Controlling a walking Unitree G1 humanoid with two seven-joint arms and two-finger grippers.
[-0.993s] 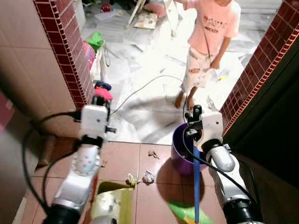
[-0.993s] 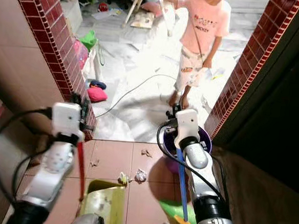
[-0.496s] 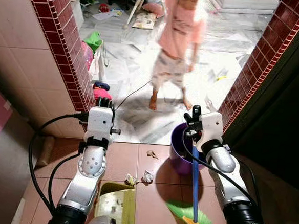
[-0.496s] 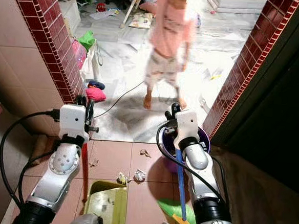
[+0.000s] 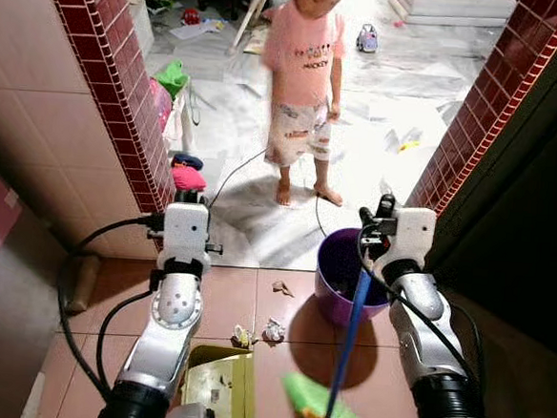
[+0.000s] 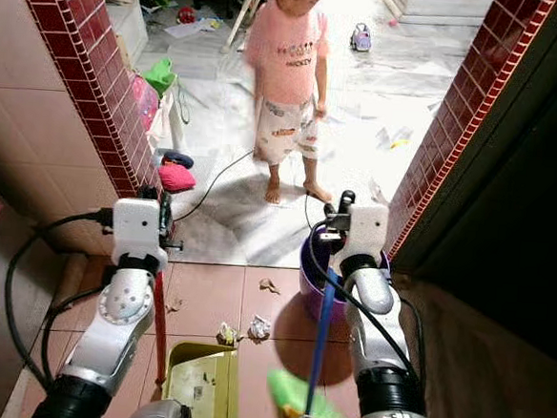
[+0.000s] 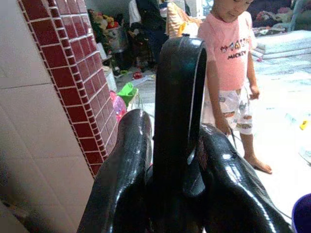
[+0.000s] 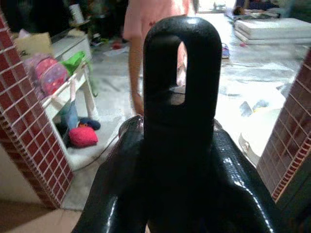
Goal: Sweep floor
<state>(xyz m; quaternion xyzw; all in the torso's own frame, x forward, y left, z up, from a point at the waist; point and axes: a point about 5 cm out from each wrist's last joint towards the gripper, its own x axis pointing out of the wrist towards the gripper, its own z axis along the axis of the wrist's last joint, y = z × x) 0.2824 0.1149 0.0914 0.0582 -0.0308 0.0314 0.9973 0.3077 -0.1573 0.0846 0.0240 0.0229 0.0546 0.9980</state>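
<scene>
Two grippers gripped tools: the right gripper (image 6: 341, 210) clamped the blue broom (image 6: 321, 329) beside a purple bucket (image 5: 336, 270); the left gripper (image 6: 161, 204) clamped the yellow-green dustpan (image 6: 199, 385), near scraps (image 6: 241, 331) on the floor (image 6: 215, 295).

Purple bucket (image 5: 343, 276) and a person (image 5: 301, 86) blocking the doorway ahead.

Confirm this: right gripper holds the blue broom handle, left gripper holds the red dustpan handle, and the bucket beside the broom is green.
Wrong on the bucket: in the left eye view it is purple. The rest stands: the right gripper is shut on the blue broom handle, and the left gripper on the red dustpan handle.
</scene>
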